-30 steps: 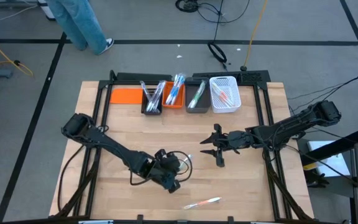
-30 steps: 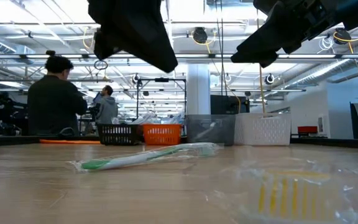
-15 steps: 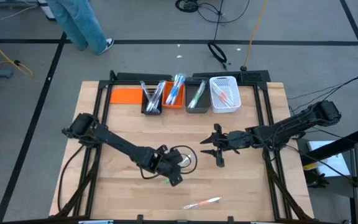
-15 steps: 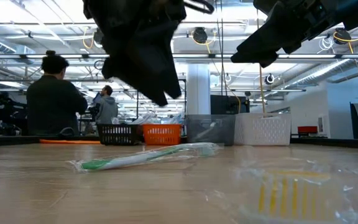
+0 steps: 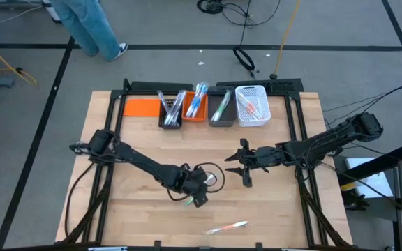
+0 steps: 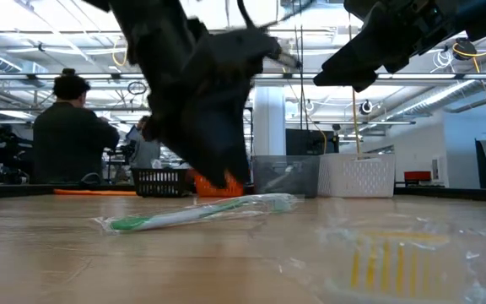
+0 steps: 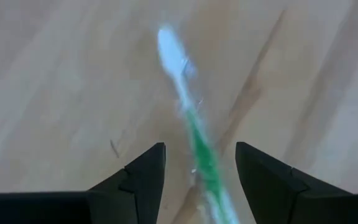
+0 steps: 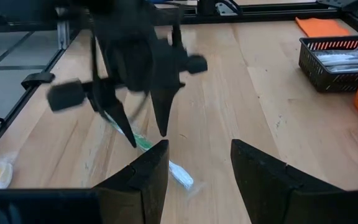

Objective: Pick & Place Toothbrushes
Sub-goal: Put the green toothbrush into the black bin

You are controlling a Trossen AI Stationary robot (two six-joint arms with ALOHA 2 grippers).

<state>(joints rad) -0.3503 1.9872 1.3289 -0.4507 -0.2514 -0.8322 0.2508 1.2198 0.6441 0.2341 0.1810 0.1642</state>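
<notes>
Now our left gripper [image 5: 191, 201] has its fingers spread wide and gripping nothing, poised straddling the green toothbrush [image 7: 197, 146] that lies in its wrapper on the wooden table [image 5: 145, 146], toward the middle of the near edge. A second ago those fingers were nearly shut and the arm sat further back to the left; since then it has reached forward and come down over the brush, so we judge the pick is about to be made, not yet done. Our right gripper [image 5: 233, 164] waits over the table's right half, fingers parted and empty, unmoved.

A second wrapped toothbrush [image 5: 227, 227], with an orange tint, lies close to the near edge, still to be collected.

Along the far edge stand four bins: a black basket [image 5: 170, 123] holding clear-wrapped brushes, an orange bin [image 5: 195, 116] with blue ones, a grey bin [image 5: 220, 121] with a green one, and a white basket [image 5: 252, 120] with pinkish-orange ones.
</notes>
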